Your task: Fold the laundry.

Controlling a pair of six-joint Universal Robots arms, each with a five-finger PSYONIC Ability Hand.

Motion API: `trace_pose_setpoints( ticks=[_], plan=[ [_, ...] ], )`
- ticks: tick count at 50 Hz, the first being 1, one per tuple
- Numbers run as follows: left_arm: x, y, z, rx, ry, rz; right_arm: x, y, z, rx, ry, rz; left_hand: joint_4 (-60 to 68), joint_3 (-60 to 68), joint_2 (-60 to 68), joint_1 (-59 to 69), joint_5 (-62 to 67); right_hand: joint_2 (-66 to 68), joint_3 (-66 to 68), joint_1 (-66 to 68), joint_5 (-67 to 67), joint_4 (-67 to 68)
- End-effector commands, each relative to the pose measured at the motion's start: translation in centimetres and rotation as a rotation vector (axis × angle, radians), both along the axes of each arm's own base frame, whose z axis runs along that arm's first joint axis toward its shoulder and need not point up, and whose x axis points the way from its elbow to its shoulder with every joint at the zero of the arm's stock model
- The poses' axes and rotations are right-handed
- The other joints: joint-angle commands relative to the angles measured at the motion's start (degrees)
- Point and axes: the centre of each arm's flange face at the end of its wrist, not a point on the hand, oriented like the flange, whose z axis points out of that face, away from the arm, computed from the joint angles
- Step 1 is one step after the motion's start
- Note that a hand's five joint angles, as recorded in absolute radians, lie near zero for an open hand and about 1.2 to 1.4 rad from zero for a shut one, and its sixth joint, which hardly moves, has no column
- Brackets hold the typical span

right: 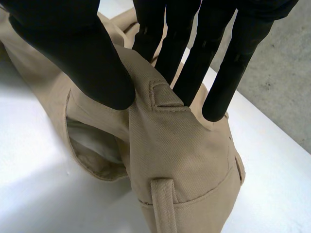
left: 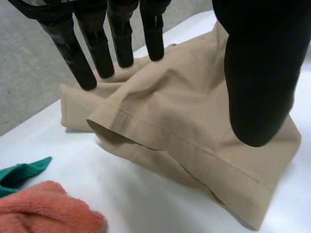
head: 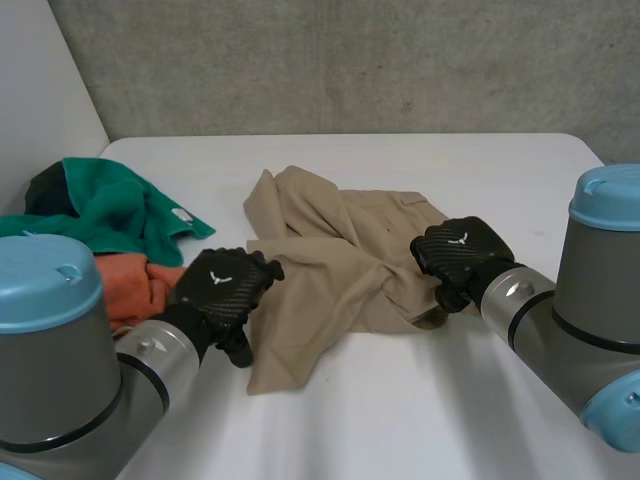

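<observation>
so, right hand [head: 460, 250] on tan trousers [head: 330, 285]

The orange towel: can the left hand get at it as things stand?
Probably yes. The left hand is open over the leg end of the trousers, holding nothing, and the orange towel lies beside it on the table; the green cloth covers only its far part.

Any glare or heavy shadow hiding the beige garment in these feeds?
Head view: even light, no glare on the beige garment. Left wrist view: soft shadow under the hem on the white table. Right wrist view: the pocket opening is shaded inside.
</observation>
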Motion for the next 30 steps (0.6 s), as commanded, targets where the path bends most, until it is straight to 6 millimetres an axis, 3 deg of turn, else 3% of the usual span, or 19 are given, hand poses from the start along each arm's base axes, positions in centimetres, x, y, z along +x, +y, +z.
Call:
trace_pose_setpoints(
  ticks=[1,12,16,19,20,21,23,27,28,30],
  plan=[
    [-1.2,-0.5,-1.8,0.037,-0.018,-0.027,0.2,1.2,0.4,-0.007,-0.010,0.038,-4.9,-5.2,-5.0,-3.5,-4.9,12.9,11.9,16.0,14.3,11.4],
    [-2.9,-1.4,-5.8,0.135,-0.076,-0.019,0.3,2.1,1.4,-0.042,-0.026,0.051,1.7,1.3,1.5,3.0,1.6,12.9,11.9,16.0,14.3,11.4],
    [-2.9,-2.4,-6.6,0.123,-0.096,0.045,0.1,1.9,1.3,-0.042,-0.026,0.043,18.3,17.9,18.1,19.6,18.3,12.9,11.9,16.0,14.3,11.4],
    [-3.0,-3.1,-6.8,0.089,-0.093,0.077,0.0,1.7,1.3,-0.041,-0.025,0.037,40.8,40.4,40.6,42.2,40.8,12.9,11.9,16.0,14.3,11.4],
    [-3.2,-3.4,-6.7,0.067,-0.082,0.086,0.0,1.6,1.4,-0.045,-0.025,0.036,55.3,55.0,55.2,56.7,55.3,12.9,11.9,16.0,14.3,11.4],
    [-3.2,-3.5,-6.6,0.058,-0.078,0.089,0.0,1.6,1.5,-0.048,-0.029,0.034,58.6,58.3,58.5,60.0,58.6,12.9,11.9,16.0,14.3,11.4],
    [-3.2,-3.7,-6.2,0.036,-0.069,0.100,-0.1,1.5,1.7,-0.049,-0.029,0.031,58.7,58.3,58.5,60.0,58.7,12.9,11.9,16.0,14.3,11.4],
    [-2.8,-3.6,-2.8,-0.042,-0.015,0.123,-0.2,1.3,3.5,-0.095,-0.051,0.028,58.7,58.3,58.5,60.0,58.7,12.9,11.9,16.0,14.3,11.4],
    [-2.6,-3.5,-0.4,-0.099,0.031,0.130,-0.3,1.3,4.7,-0.126,-0.060,0.028,58.7,58.3,58.5,60.0,58.7,12.9,11.9,16.0,14.3,11.4],
    [-2.3,-3.3,2.4,-0.172,0.089,0.136,-0.2,1.3,6.4,-0.169,-0.070,0.033,58.7,58.3,58.5,60.0,58.7,12.9,11.9,16.0,14.3,11.4]
  ],
)
